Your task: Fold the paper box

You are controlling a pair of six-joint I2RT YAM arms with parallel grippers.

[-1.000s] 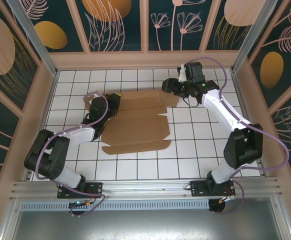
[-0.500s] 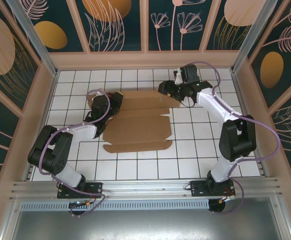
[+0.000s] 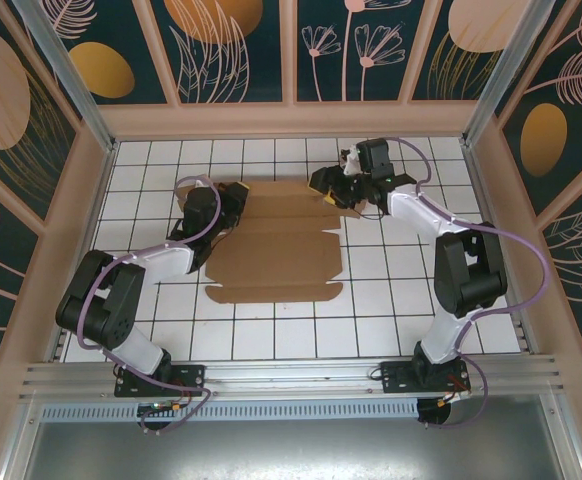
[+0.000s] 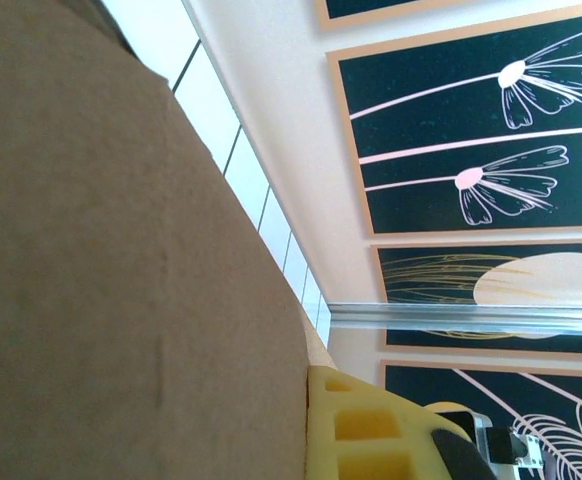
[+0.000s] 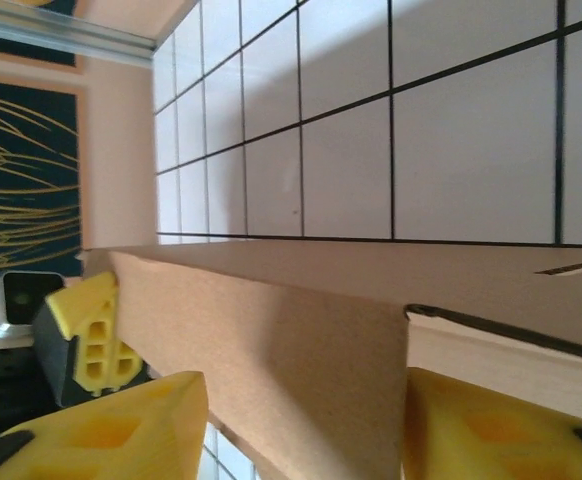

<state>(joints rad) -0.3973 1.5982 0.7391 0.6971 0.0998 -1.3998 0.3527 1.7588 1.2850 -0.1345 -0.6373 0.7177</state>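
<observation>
The paper box point(image 3: 276, 250) lies as a flat brown die-cut sheet on the white tiled floor. My left gripper point(image 3: 233, 192) is at its far left corner, shut on a flap there. In the left wrist view the cardboard point(image 4: 121, 280) presses against my yellow finger point(image 4: 371, 430). My right gripper point(image 3: 329, 190) is at the far right corner, open. In the right wrist view a raised cardboard flap point(image 5: 301, 340) stands between its two yellow fingers point(image 5: 121, 430), and the far end of that flap meets the left gripper's finger point(image 5: 91, 340).
Peach-framed walls with dark floral panels point(image 3: 231, 50) close in the far side and both flanks. A metal rail point(image 3: 291, 375) runs along the near edge by the arm bases. Bare tiles point(image 3: 391, 300) lie to the right of the sheet.
My right gripper has swung left onto the sheet's far right corner and its jaws have narrowed around the flap. The left gripper stays shut and has shifted only slightly.
</observation>
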